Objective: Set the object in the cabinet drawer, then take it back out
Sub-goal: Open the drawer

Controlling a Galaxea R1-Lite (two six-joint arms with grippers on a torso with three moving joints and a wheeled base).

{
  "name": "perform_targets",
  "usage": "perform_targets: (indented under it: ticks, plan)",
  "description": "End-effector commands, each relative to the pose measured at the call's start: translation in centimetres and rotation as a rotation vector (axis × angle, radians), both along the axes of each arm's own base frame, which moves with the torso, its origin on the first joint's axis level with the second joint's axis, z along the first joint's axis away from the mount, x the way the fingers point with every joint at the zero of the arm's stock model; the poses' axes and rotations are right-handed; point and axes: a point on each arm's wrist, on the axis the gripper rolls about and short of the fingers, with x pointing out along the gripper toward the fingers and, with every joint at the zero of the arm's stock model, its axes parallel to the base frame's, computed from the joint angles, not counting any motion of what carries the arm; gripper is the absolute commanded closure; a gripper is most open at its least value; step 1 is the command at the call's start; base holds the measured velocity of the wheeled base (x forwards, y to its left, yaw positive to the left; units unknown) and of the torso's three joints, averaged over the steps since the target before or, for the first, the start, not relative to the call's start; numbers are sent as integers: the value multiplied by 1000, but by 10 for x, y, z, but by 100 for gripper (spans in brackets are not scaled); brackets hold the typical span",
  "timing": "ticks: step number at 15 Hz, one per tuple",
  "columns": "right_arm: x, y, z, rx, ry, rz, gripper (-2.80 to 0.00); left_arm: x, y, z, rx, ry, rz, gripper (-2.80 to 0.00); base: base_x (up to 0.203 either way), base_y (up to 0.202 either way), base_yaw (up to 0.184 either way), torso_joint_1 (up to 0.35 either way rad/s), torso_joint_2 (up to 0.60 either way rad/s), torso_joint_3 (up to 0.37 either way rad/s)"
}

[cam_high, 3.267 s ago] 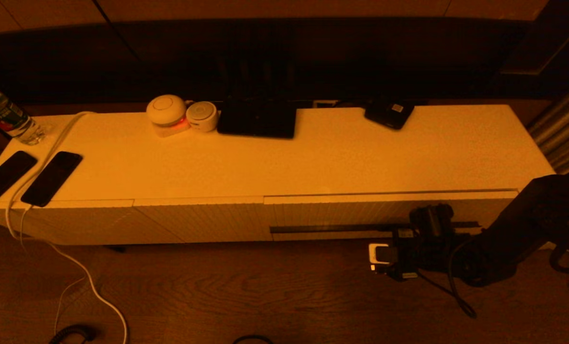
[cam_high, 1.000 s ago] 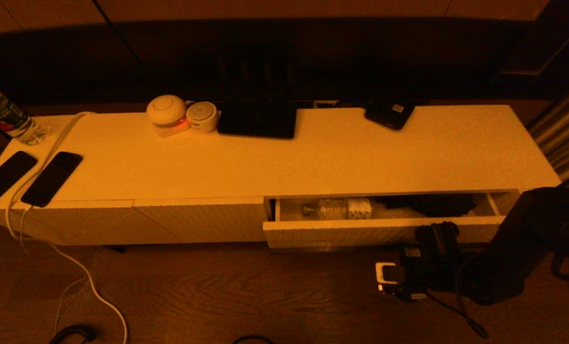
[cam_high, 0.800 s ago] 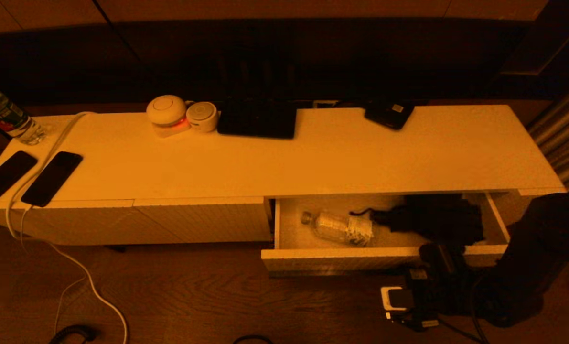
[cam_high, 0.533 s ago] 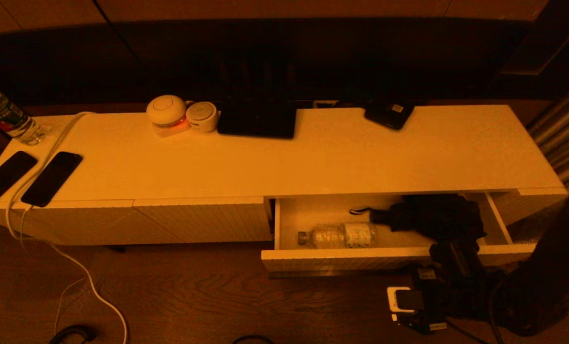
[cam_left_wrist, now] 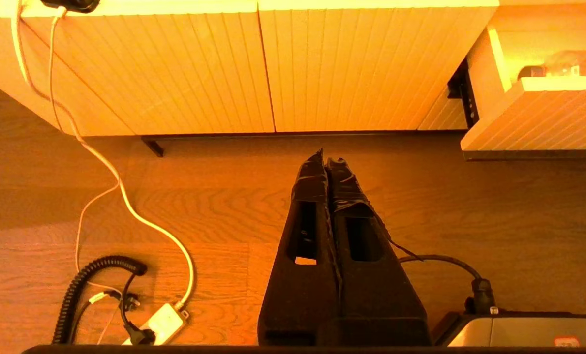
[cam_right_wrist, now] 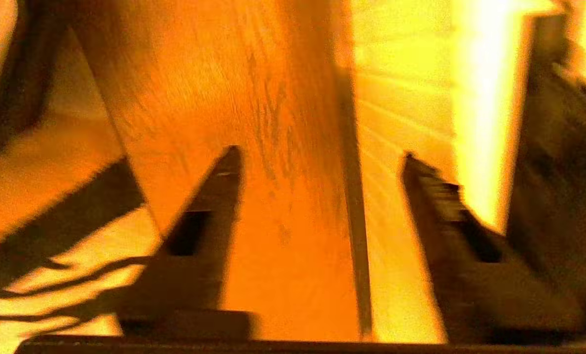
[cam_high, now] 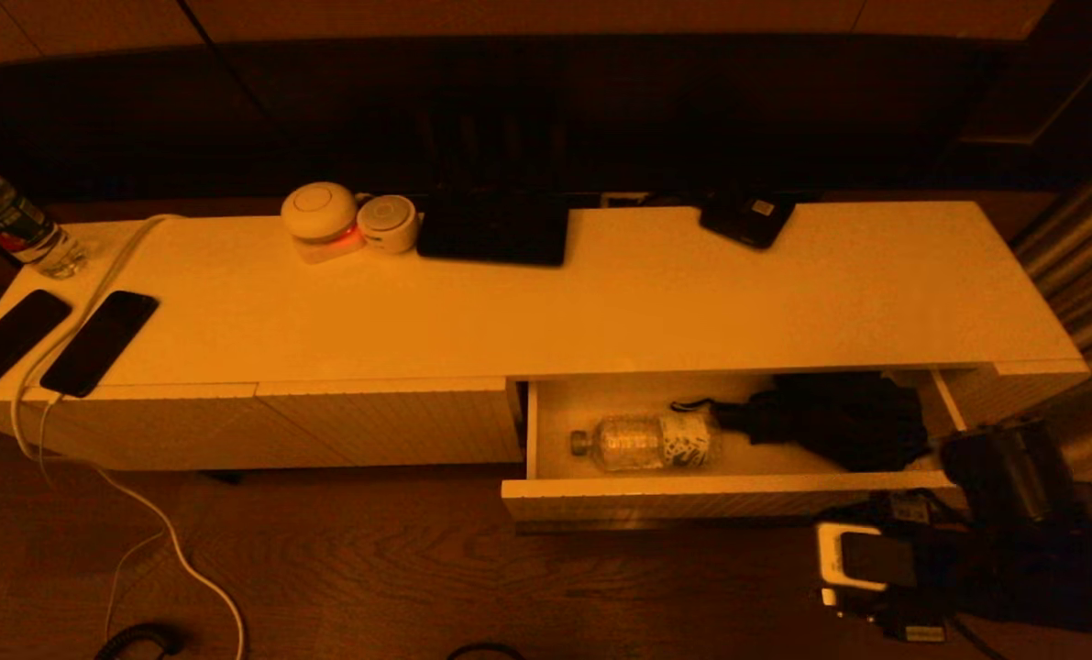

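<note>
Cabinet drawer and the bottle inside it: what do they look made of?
Cabinet drawer: seemingly painted or laminated board, matte, with a finely ribbed front and plain smooth inside. Bottle: likely clear plastic, since it is see-through, with a patterned label.

No legible text anywhere — bottle [cam_high: 645, 442] label in drawer patterned, unreadable

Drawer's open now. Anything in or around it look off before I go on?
Nothing looks damaged or spilled. The cabinet drawer stands open with a water bottle lying on its side beside a dark folded umbrella. The right gripper is open, clear of the front.
</note>
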Motion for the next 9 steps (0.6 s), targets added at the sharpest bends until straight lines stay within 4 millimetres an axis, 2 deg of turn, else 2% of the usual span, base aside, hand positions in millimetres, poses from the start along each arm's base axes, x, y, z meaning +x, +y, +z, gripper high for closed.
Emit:
perform_targets:
  ticks: [1,6,7,9]
  plan:
    - [-21,-6,40,74,-64,-51,0,0,0,0,0,0,0,0,0,0,0,0,0,0]
    - [-27,-1,94,270,162,-323,0,0,0,0,0,0,0,0,0,0,0,0,0,0]
    - [-28,2,97,293,214,-365,0,0,0,0,0,0,0,0,0,0,0,0,0,0]
    - [-16,14,106,398,302,-490,0,0,0,0,0,0,0,0,0,0,0,0,0,0]
